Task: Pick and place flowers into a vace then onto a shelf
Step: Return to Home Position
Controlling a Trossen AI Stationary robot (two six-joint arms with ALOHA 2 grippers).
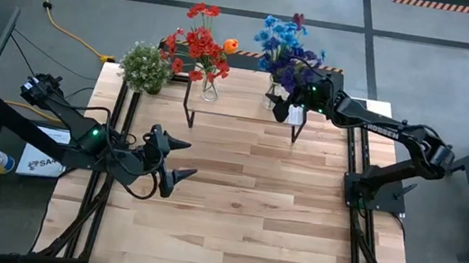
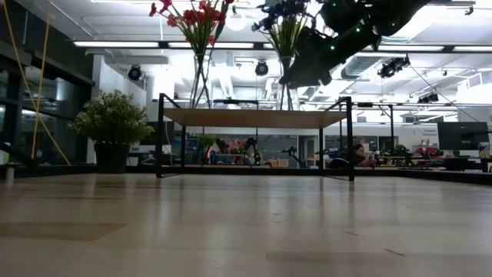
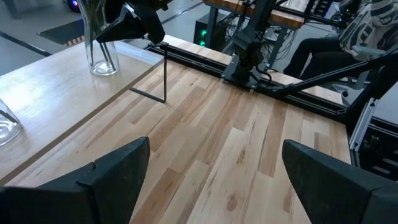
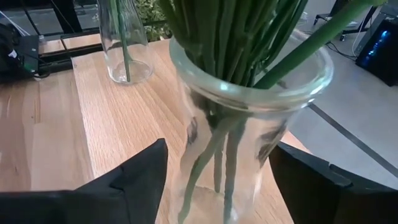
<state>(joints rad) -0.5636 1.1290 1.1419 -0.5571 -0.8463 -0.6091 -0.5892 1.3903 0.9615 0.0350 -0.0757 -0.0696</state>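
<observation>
Since both vases stand on the shelf (image 1: 238, 107), what's left looks like the retreat to home. Right end effector (image 4: 217, 165) is at the shelf's end, fingers spread, straddling the blue-purple vase (image 4: 249, 93). The glass sits dead ahead between the two fingers, upright, stems rising past the wrist. A sliver of shelf wood shows between one finger and the glass, so I read it as released, not pinching. The other finger's gap is harder to judge. Red-flower vase (image 4: 121, 50) is farther ahead and off to one side, well clear.

Key relation: vase axis is vertical and the fingers flank it horizontally, so the pull-out should go straight back along the finger line. A sideways swing first risks a finger clipping the glass, or the arm brushing the blue and purple blooms (image 1: 287, 43) that overhang it in the high view.

Left end effector (image 1: 184, 159) hangs over bare tabletop (image 1: 251, 215), fingers spread wide, nothing between them. Shelf and vases lie ahead of it, well apart. Right arm is nearer by far.
</observation>
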